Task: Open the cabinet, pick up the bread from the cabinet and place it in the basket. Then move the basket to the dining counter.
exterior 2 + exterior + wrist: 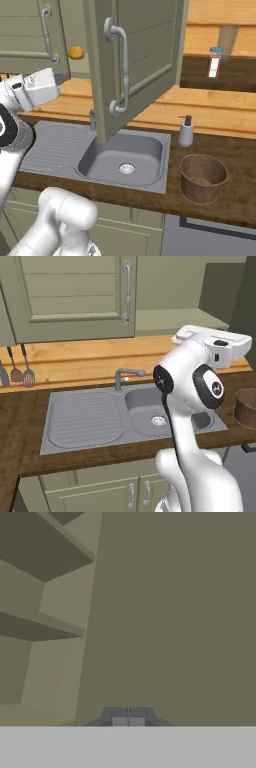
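Hand view, bottom centre: the jaws [128,716] are closed together, holding nothing, facing a sage-green panelled cabinet [170,612] door. Right base view: the small golden-orange bread bun [76,53] sits inside at upper left; the round brown basket [202,177] stands lower right on the dark wood-plank table [235,150].

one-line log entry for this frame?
cabinet: right door open | bread: inside, ungrasped | basket: on counter, empty | fingers: together, facing door panel
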